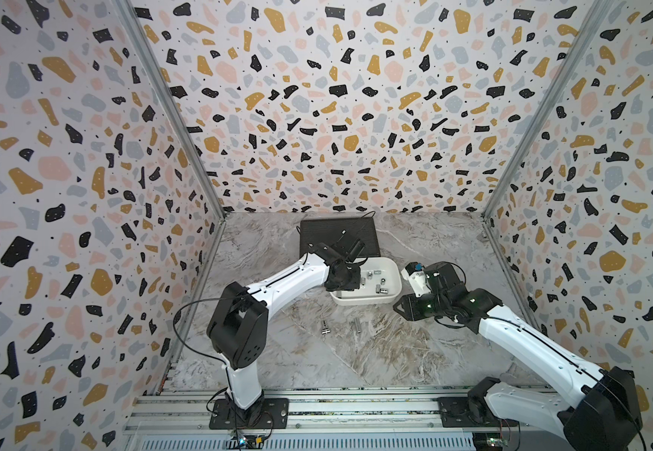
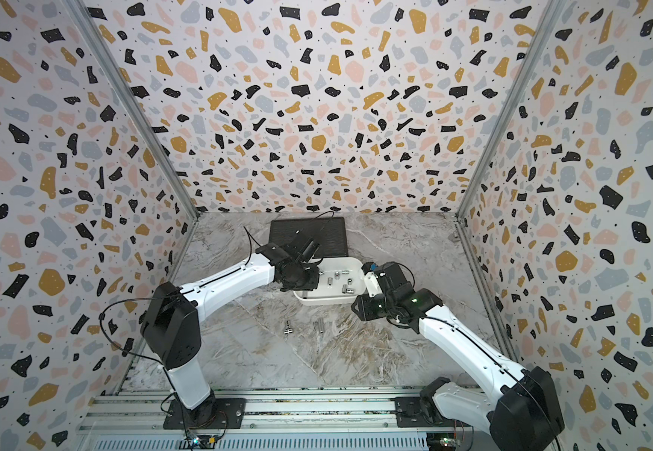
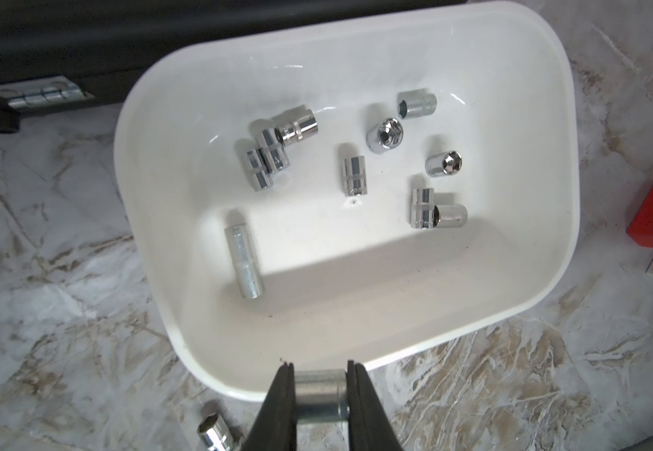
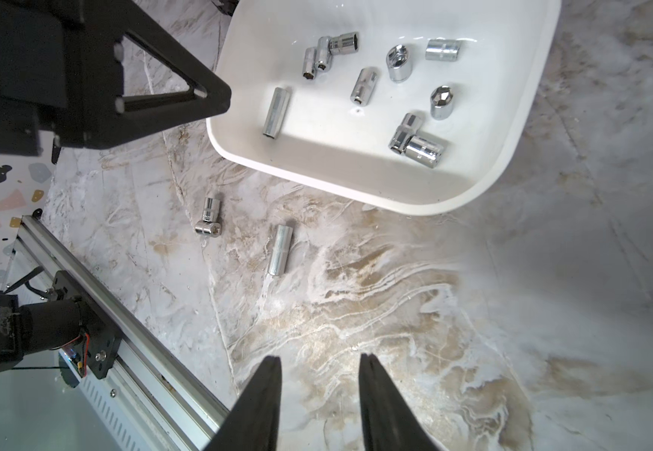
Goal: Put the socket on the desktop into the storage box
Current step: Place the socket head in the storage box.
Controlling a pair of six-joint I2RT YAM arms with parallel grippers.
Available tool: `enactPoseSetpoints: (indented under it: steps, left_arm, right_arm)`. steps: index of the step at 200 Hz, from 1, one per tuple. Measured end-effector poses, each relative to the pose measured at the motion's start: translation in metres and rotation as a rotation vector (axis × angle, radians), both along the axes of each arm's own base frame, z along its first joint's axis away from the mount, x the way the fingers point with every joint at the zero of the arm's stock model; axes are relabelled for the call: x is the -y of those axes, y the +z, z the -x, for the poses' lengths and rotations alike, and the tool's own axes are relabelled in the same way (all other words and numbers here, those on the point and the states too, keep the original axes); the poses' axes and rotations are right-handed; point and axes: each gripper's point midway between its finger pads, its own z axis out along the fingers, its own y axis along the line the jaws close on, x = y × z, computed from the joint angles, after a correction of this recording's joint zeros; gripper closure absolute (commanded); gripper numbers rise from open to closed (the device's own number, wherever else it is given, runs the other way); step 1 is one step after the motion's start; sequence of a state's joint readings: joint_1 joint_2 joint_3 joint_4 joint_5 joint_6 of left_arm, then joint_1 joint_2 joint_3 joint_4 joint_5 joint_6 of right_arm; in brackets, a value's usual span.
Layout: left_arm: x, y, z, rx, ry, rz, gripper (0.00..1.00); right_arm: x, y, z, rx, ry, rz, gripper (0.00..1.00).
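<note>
Socket transfer, judged to be at the carry-and-release step: the held socket (image 3: 319, 398), a short chrome cylinder, is sitting crosswise between the jaws of the left end effector (image 3: 319, 367), which is pinching it with the jaws nearly shut. The left wrist view is showing this socket just at the near rim of the storage box (image 3: 356, 304), not clearly over its floor. The storage box is resting on the worktop (image 1: 395, 351) in front of the black ribbed case (image 1: 338, 236). It is already holding about ten stored sockets (image 3: 352, 175), one long and the others short, some touching. Outside it, the paired short sockets (image 4: 208, 222), touching each other, and the long socket (image 4: 280, 250) near them are lying on the worktop, apart from the box and on its robot side. The right end effector (image 4: 319, 358) is hovering above bare worktop with its jaws partly open and gripping nothing. The next move is probably calling for a short advance inward past the rim and then a low opening of the jaws, so that the round socket is not rolling back out; three pickups are then waiting.
</note>
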State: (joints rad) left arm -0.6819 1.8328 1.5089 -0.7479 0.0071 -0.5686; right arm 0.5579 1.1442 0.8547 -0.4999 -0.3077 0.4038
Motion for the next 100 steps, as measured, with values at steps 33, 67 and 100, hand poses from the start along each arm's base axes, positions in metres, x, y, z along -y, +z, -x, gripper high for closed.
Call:
enactPoseSetpoints:
  steps: [33, 67, 100]
  left_arm:
    - [0.006, -0.004, -0.022, -0.005, 0.005, 0.007, 0.93]
    - [0.009, -0.012, -0.039, -0.015, 0.010, 0.007, 0.93]
    - [0.010, -0.030, -0.050, -0.044, 0.015, -0.007, 0.93]
  right_arm:
    - [0.003, -0.001, -0.009, -0.017, -0.020, -0.007, 0.62]
    - [0.005, -0.003, -0.017, -0.026, -0.037, -0.017, 0.62]
    - [0.006, -0.002, -0.022, -0.030, -0.047, -0.025, 0.62]
